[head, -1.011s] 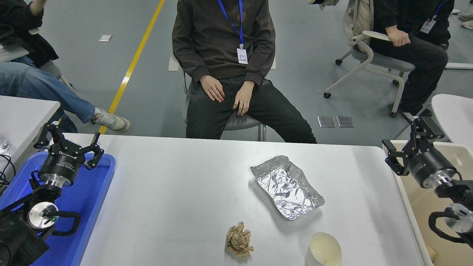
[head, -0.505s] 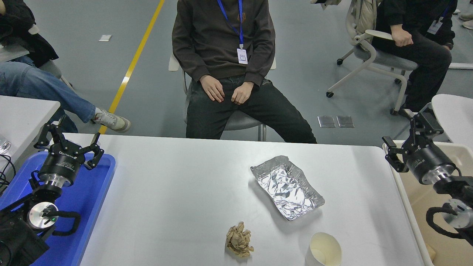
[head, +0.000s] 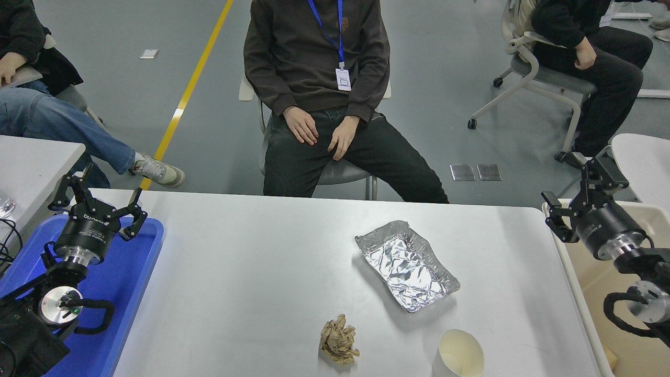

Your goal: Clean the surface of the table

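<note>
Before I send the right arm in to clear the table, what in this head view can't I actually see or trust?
- Paper cup: base cut off by the bottom edge.
- Beige bin: interior mostly hidden by the right gripper and arm, and cut by the right edge.
- Blue tray: floor partly covered by the parked left gripper and arm.
- Crumpled paper: underside hidden.

Brand lettering on both hand (head: 98,201) bodies, too small to read. Badge print illegible. No other text.
</note>
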